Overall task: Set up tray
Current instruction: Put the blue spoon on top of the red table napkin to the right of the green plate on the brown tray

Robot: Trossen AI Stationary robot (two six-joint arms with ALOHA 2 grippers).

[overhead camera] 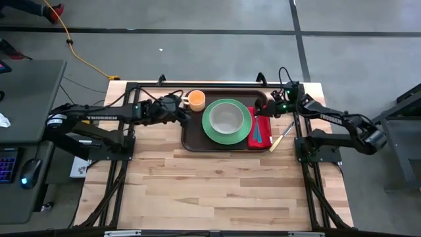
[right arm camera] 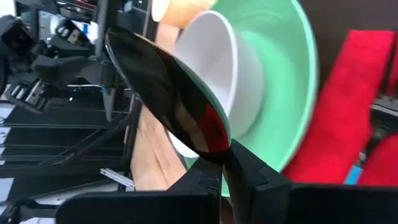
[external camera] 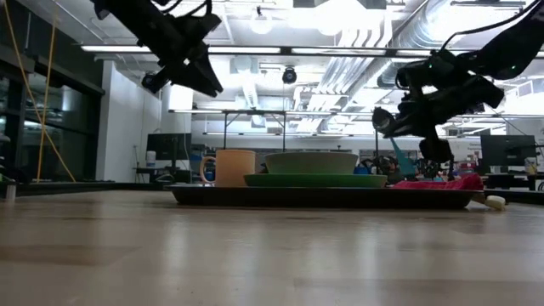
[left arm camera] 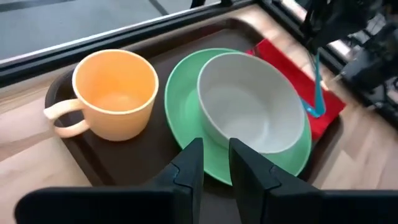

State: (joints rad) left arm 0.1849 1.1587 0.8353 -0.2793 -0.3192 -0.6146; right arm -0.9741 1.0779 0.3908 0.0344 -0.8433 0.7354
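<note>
The dark brown tray (overhead camera: 191, 135) lies at the table's far middle. On it stand an orange cup (left arm camera: 115, 93) and a green plate (left arm camera: 180, 112) with a pale bowl (left arm camera: 249, 102) on top, and a red napkin (left arm camera: 283, 65) lies at its right end. My left gripper (left arm camera: 216, 158) hangs open above the tray's left part, beside the cup, with nothing between its fingers. My right gripper (right arm camera: 225, 165) hovers over the tray's right end, shut on a spoon (right arm camera: 168, 93) with a dark shiny bowl and a blue handle (left arm camera: 317, 87). My right gripper pinches the spoon's neck (right arm camera: 222, 146), just behind its bowl, between its two fingers. The fingers slant down from the table's right side and lie across the spoon. The bowl sticks out past them; the blue handle slants down toward the napkin. Whether its end touches, I cannot tell.
A knife (overhead camera: 281, 137) with a cream handle lies on the bare wood just right of the tray. Black frame rails (overhead camera: 210, 84) run along the table's far edge and down both sides. The near half of the table is open wood.
</note>
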